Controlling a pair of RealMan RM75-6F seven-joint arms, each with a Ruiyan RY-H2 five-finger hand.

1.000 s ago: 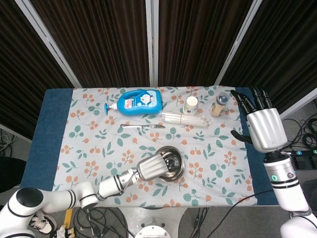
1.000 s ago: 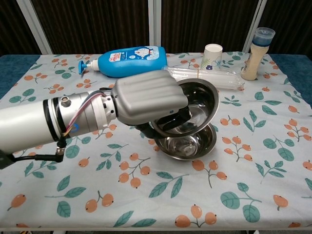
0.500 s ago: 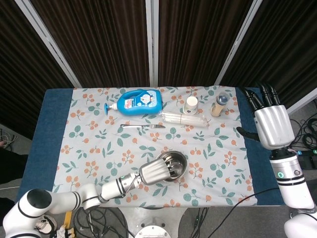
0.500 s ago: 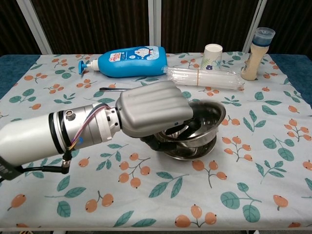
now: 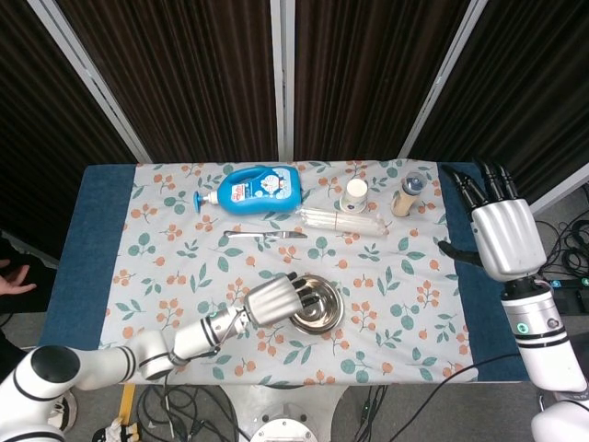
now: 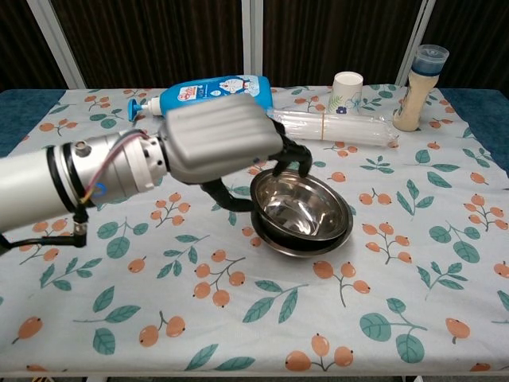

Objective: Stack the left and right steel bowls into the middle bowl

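Steel bowls (image 6: 303,215) sit nested; left hand (image 6: 219,142) released, label unreadable.

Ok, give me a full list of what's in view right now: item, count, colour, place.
steel bowls: nested stack, count unclear, silver, middle front of the table
tablecloth: one, white with orange and green sprigs, over the blue table
soap bottle: one, blue with a pump, lying at the back
knife: one, metal, in front of the bottle
straws: one clear-wrapped bundle, back middle
paper cup: one, white, back right
shaker jar: one, beige with a blue lid, back right
left hand: fingers spread, just above the bowls' left rim
right hand: empty, raised off the right edge
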